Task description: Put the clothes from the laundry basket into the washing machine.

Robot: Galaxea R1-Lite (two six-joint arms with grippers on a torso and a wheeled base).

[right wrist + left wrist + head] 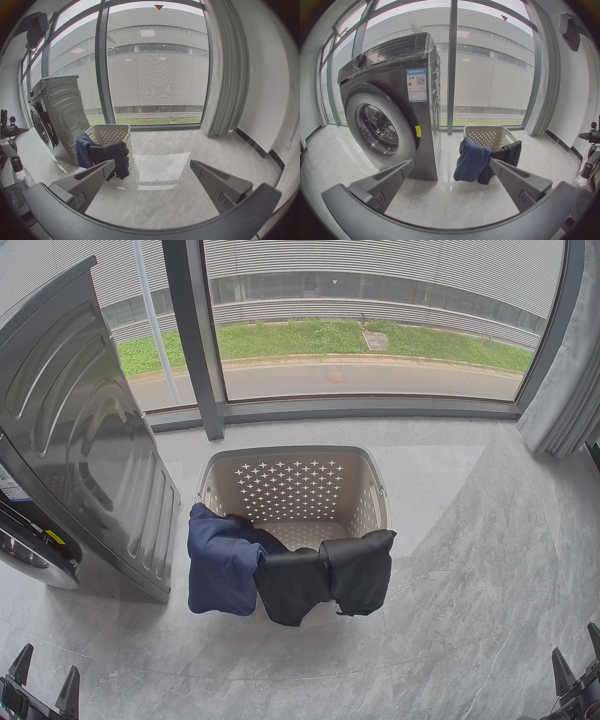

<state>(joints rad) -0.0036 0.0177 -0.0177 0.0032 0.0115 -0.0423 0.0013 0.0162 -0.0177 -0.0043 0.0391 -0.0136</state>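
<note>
Blue cloth (222,571) and black cloth (325,580) hang on the basket (294,450) rim. Washing machine (94,440) looks unloaded. Left gripper (50,660) and right gripper (575,640) are empty, jaws wide.

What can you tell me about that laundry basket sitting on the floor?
The laundry basket is beige plastic with a grey rim, its walls pierced with star-shaped holes and slots. It stands upright on the grey floor before the window, close beside the washing machine. A navy garment and a black garment hang outward over its near rim; its bottom looks bare.
</note>
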